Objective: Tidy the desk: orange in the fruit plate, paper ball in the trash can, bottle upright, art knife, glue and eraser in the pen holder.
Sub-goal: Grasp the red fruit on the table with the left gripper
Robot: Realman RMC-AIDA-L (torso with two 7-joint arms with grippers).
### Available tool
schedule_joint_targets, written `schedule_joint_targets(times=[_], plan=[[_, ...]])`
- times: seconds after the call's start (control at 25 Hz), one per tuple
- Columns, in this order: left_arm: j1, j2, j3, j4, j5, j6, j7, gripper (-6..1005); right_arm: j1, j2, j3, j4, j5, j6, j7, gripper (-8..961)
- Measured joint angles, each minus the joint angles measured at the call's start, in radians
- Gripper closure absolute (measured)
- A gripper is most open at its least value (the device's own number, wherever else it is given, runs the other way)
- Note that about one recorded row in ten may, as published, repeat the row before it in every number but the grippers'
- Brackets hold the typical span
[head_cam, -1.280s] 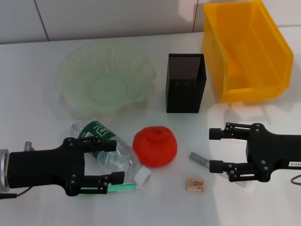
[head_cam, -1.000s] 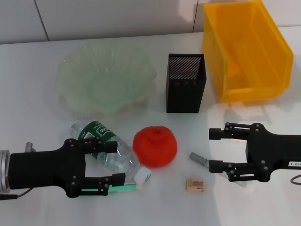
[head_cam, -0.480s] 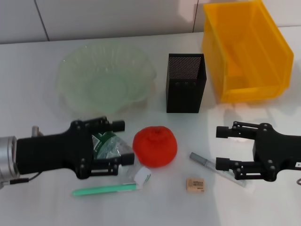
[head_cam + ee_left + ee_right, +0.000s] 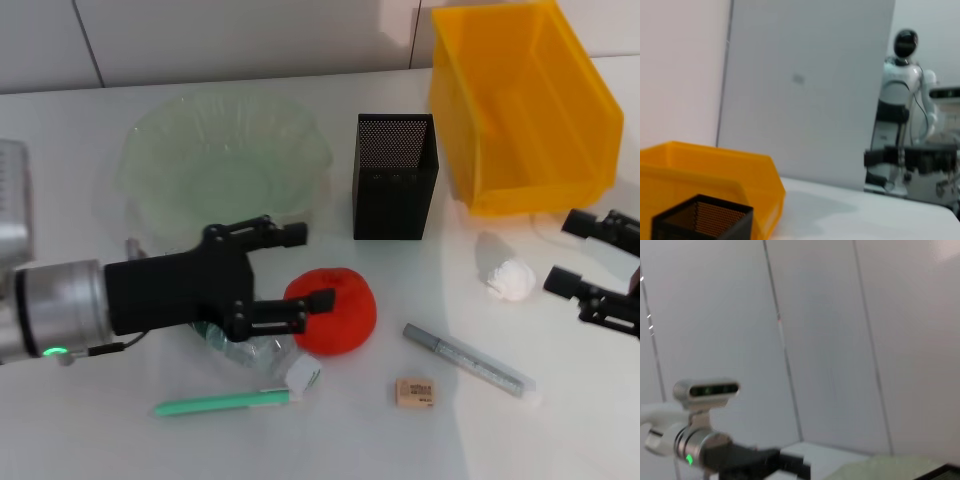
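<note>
You have nearly everything left to do. The orange (image 4: 338,309) sits on the worktop (image 4: 80,130), in front of the fruit plate (image 4: 225,165) and not in it; the plate holds nothing. The left gripper (image 4: 300,268) reaches toward the orange with its fingers spread open, one above the fruit's far side and one hovering well above its left part. Judged from that pose, the orange looks like the piece you are going for now, though nothing is gripped yet.

Just under that gripper the bottle (image 4: 262,352) lies on its side, its white cap pointing toward the near edge, so it is not yet upright. Beside the cap lies a green stick-shaped thing (image 4: 222,403), possibly the art knife or the glue; you cannot tell which.

To the right of the orange, the eraser (image 4: 414,391) and a grey pen-like stick (image 4: 470,363) rest on the worktop, well apart from the pen holder (image 4: 395,175), which stands upright between the plate and the trash can (image 4: 520,100). Nothing can be seen in the holder.

The paper ball (image 4: 505,277) lies on the worktop in front of the trash can, not inside it. The right gripper (image 4: 590,255) hangs at the right edge, near the paper ball, fingers open and empty.

So count no step finished: six things wait.
</note>
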Motion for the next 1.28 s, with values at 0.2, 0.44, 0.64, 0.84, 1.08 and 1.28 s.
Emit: schedule_joint_targets(times=[0.2,0.44,0.64,0.84,1.08,1.28], plan=[[-0.076,-0.001,0.081,-0.099,-0.016,-0.103,0.051,214,-0.027,0.001,0.004,0.013,0.095,-0.021,-0.026,175],[-0.130,-0.001,0.086,-0.177,-0.023,-0.212,0.079,219,-0.017,0.002,-0.012,0.015,0.099,-0.042,-0.028,175],[-0.160,-0.001,0.097,-0.199,-0.026,-0.260,0.077,223,-0.008,0.001,-0.049,0.008,0.063,-0.044,-0.027,175],[-0.169,-0.001,0.109,-0.207,-0.027,-0.277,0.072,226,0.005,-0.004,-0.113,-0.024,-0.035,-0.045,0.025,175],[-0.172,-0.001,0.142,-0.211,-0.028,-0.279,0.070,231,0.013,-0.001,-0.114,-0.066,-0.119,-0.037,0.076,175],[-0.174,-0.001,0.147,-0.211,-0.028,-0.306,0.070,322,0.015,-0.001,-0.112,-0.067,-0.120,-0.037,0.078,175]])
